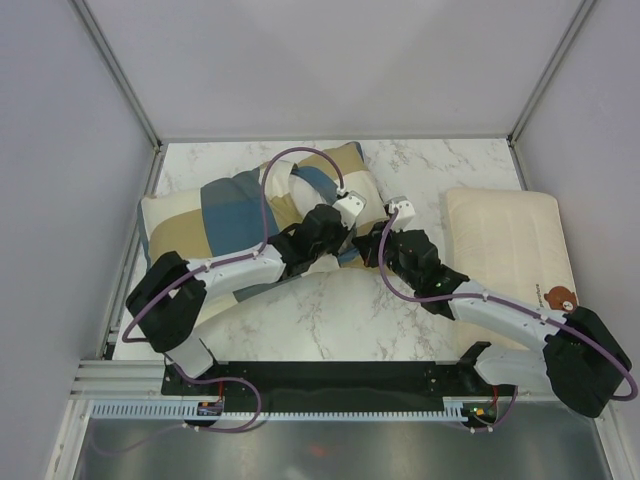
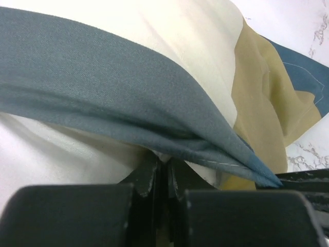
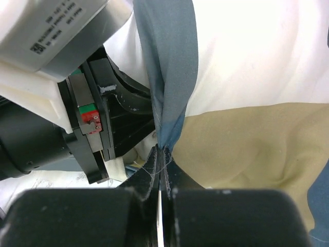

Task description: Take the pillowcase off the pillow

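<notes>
My right claw is clamped on the blue hem of the blue-tan-cream block-patterned fabric pillowcase dead ahead. Left claw is pinched narrow just under that hem, apparently on the plump off-white pillow. Risk: if left holds both layers, pulling apart drags the case along.

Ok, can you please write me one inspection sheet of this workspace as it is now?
Surface: white marble-pattern tabletop, no spills seen.
Job's things: soft blue, tan and cream block-pattern pillowcase, plump, its pillow partly showing.
Clutter: flat cream bear-print pillow at the right.
Grippers: right pincer shut on a blue pillowcase fold; left pincer closed beside it, grip unclear.
Cables: purple cables loop above both arms.
Surroundings: grey walls, metal frame posts.
</notes>
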`<state>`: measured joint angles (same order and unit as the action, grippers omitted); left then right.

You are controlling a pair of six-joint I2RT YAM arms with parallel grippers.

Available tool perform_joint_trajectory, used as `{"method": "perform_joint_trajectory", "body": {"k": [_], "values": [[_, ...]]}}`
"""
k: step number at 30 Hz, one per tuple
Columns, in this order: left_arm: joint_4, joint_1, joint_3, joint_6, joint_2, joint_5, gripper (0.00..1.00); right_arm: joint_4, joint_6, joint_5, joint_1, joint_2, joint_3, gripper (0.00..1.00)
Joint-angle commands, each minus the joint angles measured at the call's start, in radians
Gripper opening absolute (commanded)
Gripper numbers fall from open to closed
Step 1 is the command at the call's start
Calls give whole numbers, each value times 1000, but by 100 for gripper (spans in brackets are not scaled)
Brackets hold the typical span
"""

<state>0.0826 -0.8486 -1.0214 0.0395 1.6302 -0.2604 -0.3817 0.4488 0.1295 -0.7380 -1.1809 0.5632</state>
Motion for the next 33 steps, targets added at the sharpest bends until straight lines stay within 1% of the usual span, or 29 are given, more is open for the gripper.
{"method": "perform_joint_trajectory", "body": {"k": [1,3,7,8,9,11,15,18,21,22,23,24,25,28,33], "values": [[-29,14,-8,22,28,-75,2,10,4,13,-6,44,1,0],[-44,16,-16,19,11,-88,2,44,4,47,-6,58,3,0],[-76,42,-22,-12,-78,-125,2,212,4,111,-6,66,24,0],[-124,52,-26,-30,-111,-119,2,236,10,130,-8,69,23,0],[-139,62,-40,-30,-127,-115,2,259,16,165,-6,70,21,0],[-190,82,-74,-62,-154,-112,2,329,28,185,-6,64,35,0],[-256,105,-127,-61,-184,-103,2,478,56,235,-6,12,82,0],[-306,146,-160,-61,-204,-83,2,539,70,275,-6,-37,113,0],[-323,201,-180,-69,-220,-57,2,575,89,288,-6,-52,122,0],[-328,256,-183,-91,-234,-4,2,580,96,288,-6,-48,115,0],[-330,287,-189,-102,-239,25,2,584,100,283,-8,-46,110,0],[-328,340,-192,-111,-247,50,2,593,109,282,-8,-46,106,0],[-328,362,-193,-122,-257,87,2,596,111,280,-11,-46,96,0],[-326,414,-212,-115,-265,119,2,609,117,282,-17,-59,87,0],[-330,442,-209,-110,-302,168,2,609,119,323,-17,-97,96,0]]}}
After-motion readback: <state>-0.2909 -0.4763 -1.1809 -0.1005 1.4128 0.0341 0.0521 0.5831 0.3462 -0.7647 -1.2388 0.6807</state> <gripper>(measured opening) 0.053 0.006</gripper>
